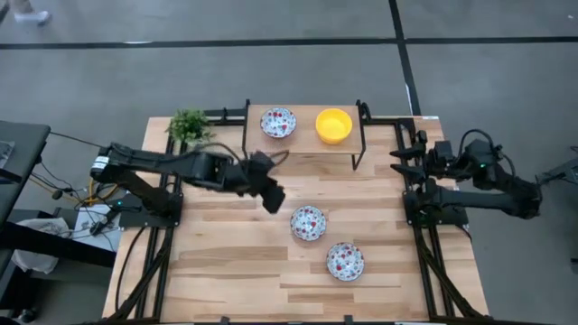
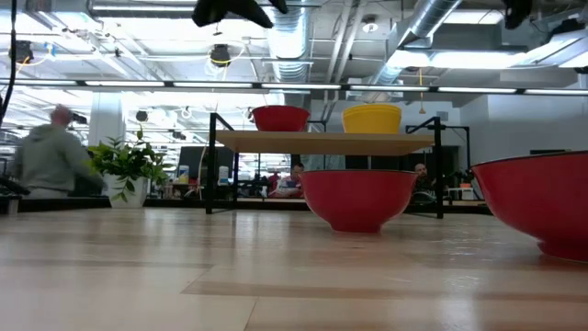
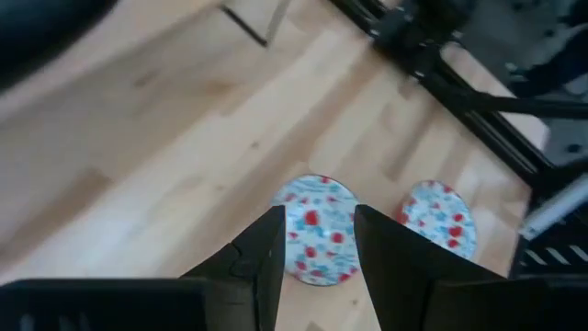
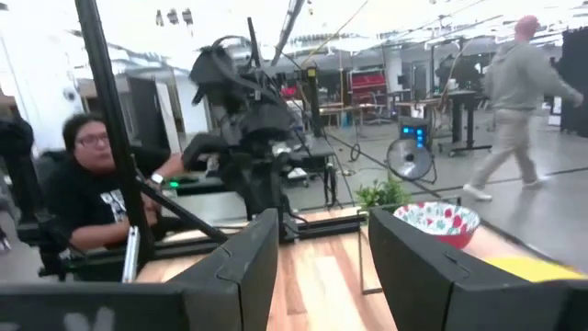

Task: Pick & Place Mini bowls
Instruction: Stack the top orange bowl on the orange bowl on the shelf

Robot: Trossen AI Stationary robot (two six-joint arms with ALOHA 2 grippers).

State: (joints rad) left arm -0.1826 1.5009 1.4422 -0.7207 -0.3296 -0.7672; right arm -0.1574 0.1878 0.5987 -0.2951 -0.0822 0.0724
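Bowls of this kind look light, rigid and glossy-slick, so the left gripper (image 1: 274, 200), open and empty above the nearer speckled bowl (image 1: 308, 222) on the table (image 1: 226, 262), should pinch its rim; the right gripper (image 1: 404, 155) waits open.

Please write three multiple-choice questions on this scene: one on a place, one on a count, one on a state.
1. Where does the yellow bowl stand?
A. on the raised shelf
B. on the table
C. beside the plant

2. How many speckled bowls show in the high view?
A. one
B. three
C. five

3. How is the left gripper?
A. shut on a bowl
B. open and empty above the table
C. resting on the shelf

Answers: 1 A, it sits beside a speckled bowl there. 2 B, one on the shelf, two on the table. 3 B, its fingers stand apart, a bowl below.
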